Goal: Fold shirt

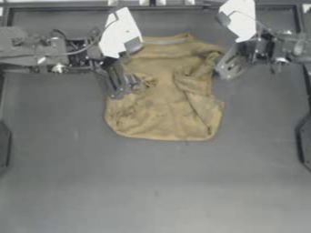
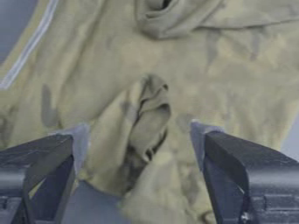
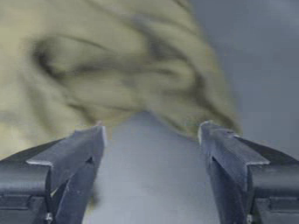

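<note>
My left claw is spread wide, with a bunched ridge of the shirt rising between my two fingers but not pinched by them. From above, this claw sits at the shirt's left edge, over the crumpled sleeve area. My right claw is also spread, holding nothing; bare table shows between its fingers, and the rumpled cloth lies just beyond their tips. From above it hangs at the shirt's right shoulder. The shirt lies on the far half of the table, between my two arms, collar toward the far edge, its right side folded inward in a wrinkled flap.
</note>
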Available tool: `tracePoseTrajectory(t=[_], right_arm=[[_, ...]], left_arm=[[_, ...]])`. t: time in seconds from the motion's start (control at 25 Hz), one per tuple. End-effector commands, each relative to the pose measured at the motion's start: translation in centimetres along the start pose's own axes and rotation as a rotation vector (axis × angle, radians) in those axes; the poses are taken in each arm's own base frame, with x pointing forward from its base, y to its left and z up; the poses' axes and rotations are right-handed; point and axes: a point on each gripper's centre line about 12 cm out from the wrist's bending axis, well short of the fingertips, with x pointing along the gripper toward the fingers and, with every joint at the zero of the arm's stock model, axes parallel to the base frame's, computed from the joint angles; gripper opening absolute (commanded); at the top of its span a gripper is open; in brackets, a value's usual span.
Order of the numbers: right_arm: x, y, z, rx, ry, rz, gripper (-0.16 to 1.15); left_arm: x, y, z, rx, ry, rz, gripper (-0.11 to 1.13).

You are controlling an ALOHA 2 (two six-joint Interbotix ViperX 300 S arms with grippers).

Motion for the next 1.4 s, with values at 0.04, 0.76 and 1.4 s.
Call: tracePoseTrajectory(t=[0.04, 0.76, 1.4], right_arm=[[1.0, -0.8, 0.5, 0.024, 0.008, -0.008, 0.94], [6.8, -3.4, -0.4, 0.092, 0.099, -0.050, 0.91], [6.1, -2.3, 0.1, 0.074, 0.110, -0.028, 0.09]], left_arm=[[-2.6, 0.1, 1.5, -0.003, -0.076, -0.007, 0.99], [-2.4, -0.5, 1.3, 0.026, -0.068, -0.014, 0.98], [-2.4, -0.8, 1.3, 0.030, -0.067, -0.021, 0.97]])
